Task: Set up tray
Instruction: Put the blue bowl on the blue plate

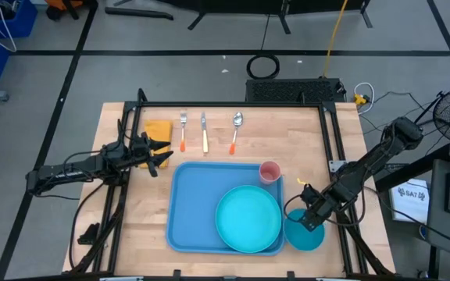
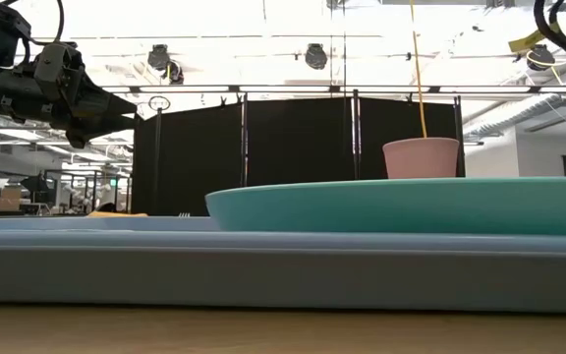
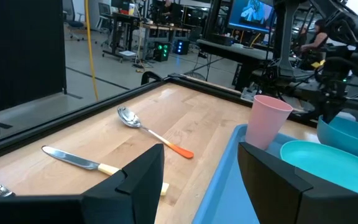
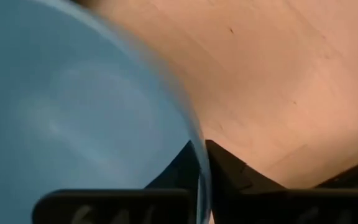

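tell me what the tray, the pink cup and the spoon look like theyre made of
tray: likely plastic, matte sky-blue, one moulded piece with rounded corners and low rim.
pink cup: probably plastic, uniformly coloured and thin-walled with a soft sheen.
spoon: mirror-bright bowl and neck look like metal; the orange handle looks plastic.

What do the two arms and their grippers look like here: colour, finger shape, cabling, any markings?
Both arms are dark, near black, built of slim jointed links. The left gripper has two broad, flat, matte black fingers with angular tips. The right gripper has black wedge-shaped fingers tapering to points. Black cable runs along the left arm; a yellow tag sits near the right wrist. No readable markings.
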Robot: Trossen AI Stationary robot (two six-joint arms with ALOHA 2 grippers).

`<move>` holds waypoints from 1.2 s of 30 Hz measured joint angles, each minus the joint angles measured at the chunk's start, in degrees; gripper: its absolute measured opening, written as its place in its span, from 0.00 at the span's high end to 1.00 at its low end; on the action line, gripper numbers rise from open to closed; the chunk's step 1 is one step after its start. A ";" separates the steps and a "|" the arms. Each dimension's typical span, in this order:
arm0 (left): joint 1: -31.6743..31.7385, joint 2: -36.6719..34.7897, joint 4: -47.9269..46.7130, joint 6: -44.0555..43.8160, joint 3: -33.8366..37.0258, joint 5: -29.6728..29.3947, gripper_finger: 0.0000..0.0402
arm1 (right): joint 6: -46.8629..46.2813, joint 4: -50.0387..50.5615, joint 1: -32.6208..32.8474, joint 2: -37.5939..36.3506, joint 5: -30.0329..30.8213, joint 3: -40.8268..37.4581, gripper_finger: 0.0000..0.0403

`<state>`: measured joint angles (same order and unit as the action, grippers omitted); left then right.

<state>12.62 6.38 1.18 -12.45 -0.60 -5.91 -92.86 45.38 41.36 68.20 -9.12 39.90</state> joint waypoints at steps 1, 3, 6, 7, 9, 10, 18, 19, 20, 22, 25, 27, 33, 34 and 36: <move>0.00 0.02 -0.01 0.00 0.00 0.00 0.48 | 0.31 -0.23 0.01 0.01 -0.07 0.00 0.99; 0.01 0.01 -0.01 0.00 0.00 -0.01 0.48 | 0.48 -1.25 0.39 -0.15 -0.14 0.00 0.99; 0.01 0.00 -0.01 0.00 0.00 -0.02 0.48 | -0.56 -3.95 1.57 -1.35 0.26 0.24 0.99; 0.00 0.02 -0.01 0.00 0.00 0.00 0.48 | -0.96 -4.54 2.01 -1.93 0.44 0.71 0.99; -0.01 0.02 -0.01 0.00 0.00 -0.02 0.48 | -1.68 -5.55 3.05 -3.20 0.68 1.70 0.99; 0.01 0.01 -0.01 0.01 0.00 -0.02 0.48 | -2.25 -6.12 3.58 -3.88 1.34 2.21 0.99; 0.00 0.02 0.00 0.03 0.00 -0.02 0.48 | 13.01 -21.66 5.71 -9.24 25.82 3.98 1.00; 0.00 0.01 -0.01 0.05 0.00 -0.04 0.48 | 16.84 -24.22 5.32 -9.34 29.31 3.98 1.00; 0.01 0.02 0.00 0.05 0.00 -0.07 0.48 | 20.67 -26.46 4.74 -9.38 32.18 3.98 1.00; -0.02 0.01 -0.01 0.05 0.00 -0.07 0.48 | 27.57 -30.90 2.84 -9.17 34.91 3.98 1.00; 0.00 0.00 -0.01 0.05 0.00 -0.09 0.48 | 34.39 -34.29 -2.27 -7.31 31.51 4.07 1.00; 0.01 0.01 -0.01 0.02 0.00 -0.10 0.48 | 37.54 -34.72 -6.48 -5.46 27.40 4.09 1.00; 0.01 0.02 -0.01 -1.24 0.00 -0.11 0.48 | 43.22 -32.78 -18.22 2.78 10.89 6.30 1.00; 0.00 0.02 0.00 -1.22 0.00 -0.11 0.48 | 44.38 -32.03 -19.56 4.35 9.15 7.18 1.00; 0.00 0.02 0.00 -1.23 0.00 -0.11 0.48 | 46.34 -28.99 -21.46 7.22 7.26 9.86 1.00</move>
<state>12.61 6.39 1.18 -13.69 -0.60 -6.02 -46.52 16.40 19.90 75.42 -1.85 49.76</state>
